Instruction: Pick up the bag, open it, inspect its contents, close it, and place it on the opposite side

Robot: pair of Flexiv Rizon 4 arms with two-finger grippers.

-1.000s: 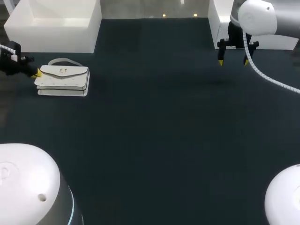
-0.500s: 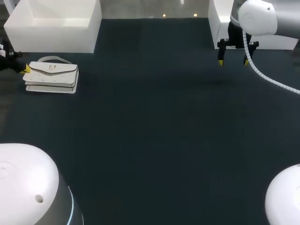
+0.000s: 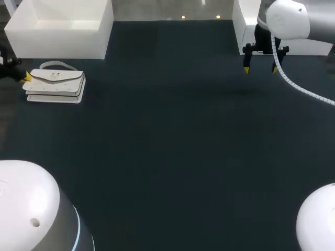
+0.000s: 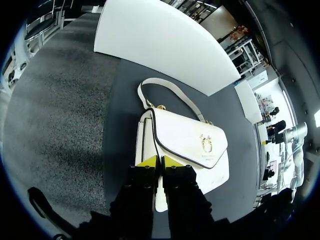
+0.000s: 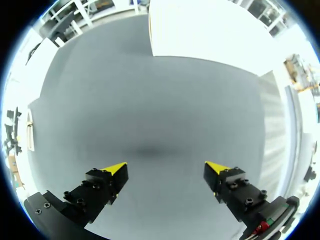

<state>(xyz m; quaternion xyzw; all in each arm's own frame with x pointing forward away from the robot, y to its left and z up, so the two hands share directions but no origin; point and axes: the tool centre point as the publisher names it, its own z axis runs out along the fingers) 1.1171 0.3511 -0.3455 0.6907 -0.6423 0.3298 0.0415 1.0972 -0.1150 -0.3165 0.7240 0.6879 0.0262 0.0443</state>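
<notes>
The white flap bag [image 3: 55, 86] lies flat near the table's left edge, its handle [image 3: 52, 65] towards the back. My left gripper [image 3: 25, 77] is at the bag's left end. In the left wrist view the bag [image 4: 187, 142] lies straight ahead of that gripper [image 4: 159, 161]. The two yellow tips stand close together, pinching the bag's near end. The flap is down with its gold clasp [image 4: 206, 145] on top. My right gripper [image 3: 260, 69] hangs open over the table's far right, far from the bag. Nothing lies between its fingers [image 5: 167, 170].
A large white box [image 3: 57, 29] stands at the back left, just behind the bag. Another white box [image 3: 243, 26] stands at the back right, behind my right gripper. Dark table surface [image 3: 172, 136] stretches between the two arms.
My left gripper has drawn the bag leftward and slightly back, towards the table's left edge. The right arm has not moved.
</notes>
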